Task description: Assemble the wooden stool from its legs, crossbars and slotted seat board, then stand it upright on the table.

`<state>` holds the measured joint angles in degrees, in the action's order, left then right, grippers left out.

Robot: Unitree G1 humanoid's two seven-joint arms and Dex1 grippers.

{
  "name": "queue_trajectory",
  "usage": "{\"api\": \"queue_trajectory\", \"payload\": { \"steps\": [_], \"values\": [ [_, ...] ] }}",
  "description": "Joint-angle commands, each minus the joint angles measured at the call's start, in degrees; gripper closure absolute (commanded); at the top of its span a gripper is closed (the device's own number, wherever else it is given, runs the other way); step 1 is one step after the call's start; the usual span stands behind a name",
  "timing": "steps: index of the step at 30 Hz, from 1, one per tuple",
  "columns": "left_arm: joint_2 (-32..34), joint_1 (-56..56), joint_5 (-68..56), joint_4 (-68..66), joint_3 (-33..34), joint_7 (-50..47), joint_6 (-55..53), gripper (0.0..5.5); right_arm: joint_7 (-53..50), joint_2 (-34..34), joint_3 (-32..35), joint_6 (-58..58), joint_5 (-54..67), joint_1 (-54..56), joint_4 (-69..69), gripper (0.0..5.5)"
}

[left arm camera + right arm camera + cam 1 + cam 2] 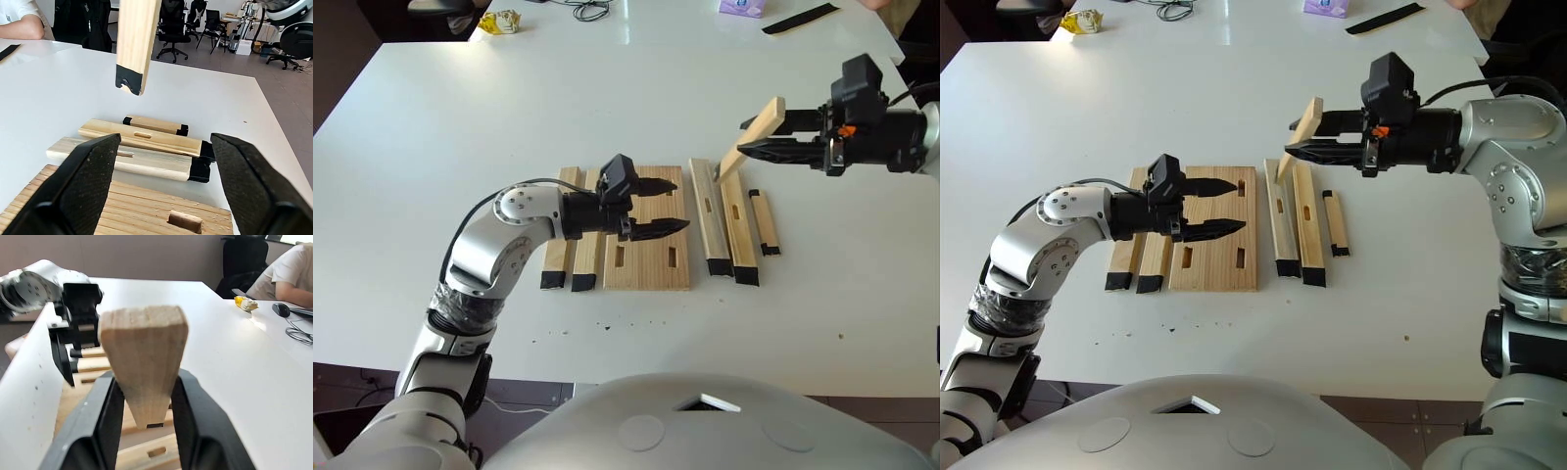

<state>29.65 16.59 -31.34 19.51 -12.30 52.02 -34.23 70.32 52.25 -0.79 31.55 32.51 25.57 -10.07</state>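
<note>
1. Head views: seat board (646, 259) lies flat on the white table (460, 117). The left gripper (680, 205) hovers over it, fingers spread, holding nothing. Two legs (555, 264) lie at the board's nine o'clock. Two slotted legs (710, 225) and a short crossbar (764, 223) lie at three o'clock. At two o'clock the right gripper (754, 142) clamps a tilted crossbar (766, 116) in the air.
2. Left wrist view: parted black fingers frame the board, which has an empty slot (186, 221) in it. The tilted crossbar's black-tipped end hangs above the slotted legs.
3. Right wrist view: both fingers press the tilted crossbar's sides.
</note>
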Motion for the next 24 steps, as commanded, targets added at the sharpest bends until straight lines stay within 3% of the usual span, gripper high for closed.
{"api": "queue_trajectory", "payload": {
  "steps": [1,24],
  "values": [
    [0.0,-1.2,0.2,0.0,1.9,-1.7,-0.1,2.09,4.1,1.5,-3.2,-7.8,-6.3,-3.2,4.5,4.19],
    [-0.6,-4.6,0.8,3.0,2.0,-4.4,0.2,2.09,2.9,-5.6,-2.9,-19.3,-12.7,-6.0,15.8,4.19]
  ]
}}
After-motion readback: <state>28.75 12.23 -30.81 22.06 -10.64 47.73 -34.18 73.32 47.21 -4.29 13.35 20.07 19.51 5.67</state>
